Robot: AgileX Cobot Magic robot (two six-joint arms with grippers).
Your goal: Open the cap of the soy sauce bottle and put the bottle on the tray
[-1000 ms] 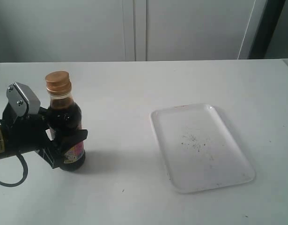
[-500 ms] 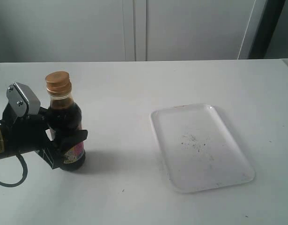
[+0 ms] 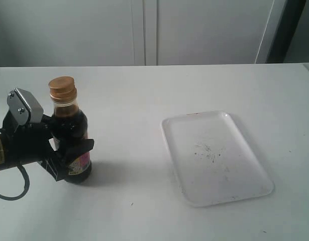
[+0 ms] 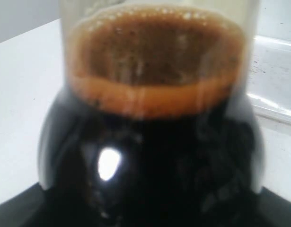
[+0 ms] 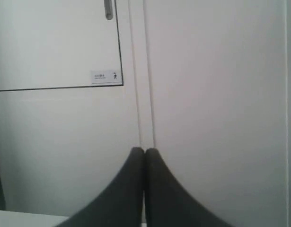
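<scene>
Standing upright on the left of the white table in the exterior view, the soy sauce bottle has its lower body clamped by the left gripper, whose black fingers pinch it at label height from the left. The cap sits closed on the neck, above the gripper. The tray lies flat well apart to the right, with only faint dark specks on it. From the left wrist view, the bottle fills nearly everything: dark liquid with a foamy brown ring at the shoulder, and a corner of the tray shows behind it. From the right wrist view, the right gripper points at a white cabinet door, its two dark fingers pressed together with nothing between them.
</scene>
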